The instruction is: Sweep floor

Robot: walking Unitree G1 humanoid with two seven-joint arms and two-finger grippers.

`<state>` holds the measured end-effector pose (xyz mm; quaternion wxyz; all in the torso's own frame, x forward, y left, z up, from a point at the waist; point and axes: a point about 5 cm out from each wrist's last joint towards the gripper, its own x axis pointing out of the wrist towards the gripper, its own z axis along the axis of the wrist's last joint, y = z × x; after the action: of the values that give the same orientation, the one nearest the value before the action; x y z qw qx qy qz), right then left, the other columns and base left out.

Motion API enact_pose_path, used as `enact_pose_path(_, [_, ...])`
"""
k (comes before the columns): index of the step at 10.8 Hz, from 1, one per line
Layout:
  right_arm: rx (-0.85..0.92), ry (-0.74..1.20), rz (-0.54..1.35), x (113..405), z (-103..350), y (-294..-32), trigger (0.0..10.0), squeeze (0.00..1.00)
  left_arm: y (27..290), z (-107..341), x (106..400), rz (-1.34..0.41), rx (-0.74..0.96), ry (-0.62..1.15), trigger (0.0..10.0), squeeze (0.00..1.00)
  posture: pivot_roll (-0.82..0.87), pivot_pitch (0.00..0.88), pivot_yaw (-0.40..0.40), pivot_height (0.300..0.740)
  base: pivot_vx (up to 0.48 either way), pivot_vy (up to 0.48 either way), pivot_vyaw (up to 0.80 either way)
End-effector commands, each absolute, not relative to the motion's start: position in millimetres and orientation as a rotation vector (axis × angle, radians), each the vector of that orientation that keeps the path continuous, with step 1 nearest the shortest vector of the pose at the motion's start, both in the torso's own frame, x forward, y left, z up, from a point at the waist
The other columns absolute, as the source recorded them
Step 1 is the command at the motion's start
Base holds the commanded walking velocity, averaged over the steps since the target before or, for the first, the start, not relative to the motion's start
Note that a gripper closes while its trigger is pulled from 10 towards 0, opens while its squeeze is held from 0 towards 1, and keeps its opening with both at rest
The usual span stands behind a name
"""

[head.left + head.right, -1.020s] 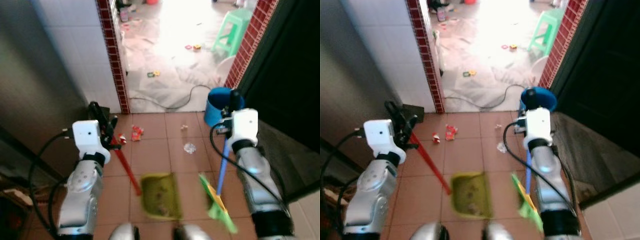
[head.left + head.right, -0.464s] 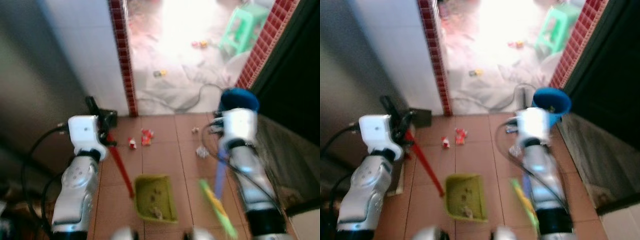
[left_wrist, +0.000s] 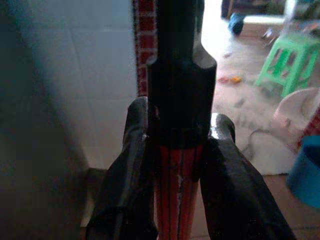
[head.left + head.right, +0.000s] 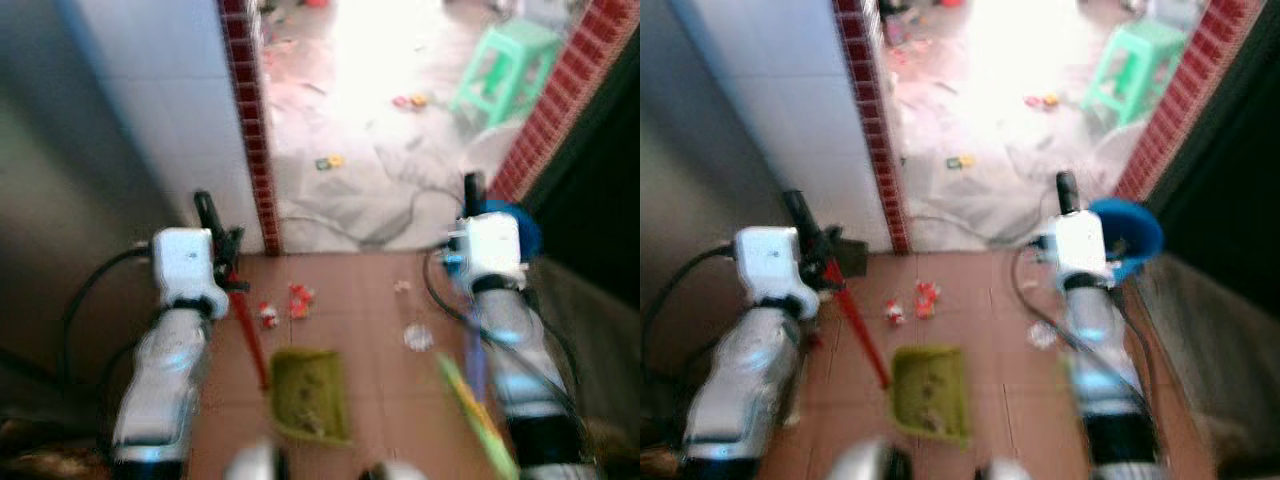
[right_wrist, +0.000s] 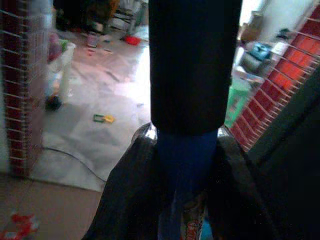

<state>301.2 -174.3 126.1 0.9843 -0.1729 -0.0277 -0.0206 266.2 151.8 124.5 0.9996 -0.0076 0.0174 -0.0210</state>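
Green dustpan (image 4: pixel 308 394) sits on the floor (image 4: pixel 385 330), its red handle (image 3: pixel 176 195) clamped in the left pincer (image 3: pixel 176 150); right pincer (image 5: pixel 186 165) grips the broom (image 5: pixel 186 150).

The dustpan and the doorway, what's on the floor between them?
In the left eye view, red scraps of litter lie on the brown tiles between the green dustpan and the doorway. A small pale scrap lies further right.
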Motion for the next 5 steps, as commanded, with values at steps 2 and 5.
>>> enact_pose_path(2, [-0.391, -0.075, -0.111, 300.6, 134.4, -188.1, 10.0, 0.00, 147.7, 138.3, 267.3, -0.054, 0.006, -0.022, 10.0, 0.00, -0.03, 0.098, 0.045, 0.740, 0.386, -0.279, 0.00])
enact_pose_path(5, [-0.413, -0.096, -0.132, 302.4, 139.6, -188.6, 10.0, 0.00, 148.0, 139.1, 268.4, -0.049, 0.005, -0.017, 10.0, 0.00, -0.02, 0.101, 0.045, 0.740, 0.382, -0.287, 0.00])
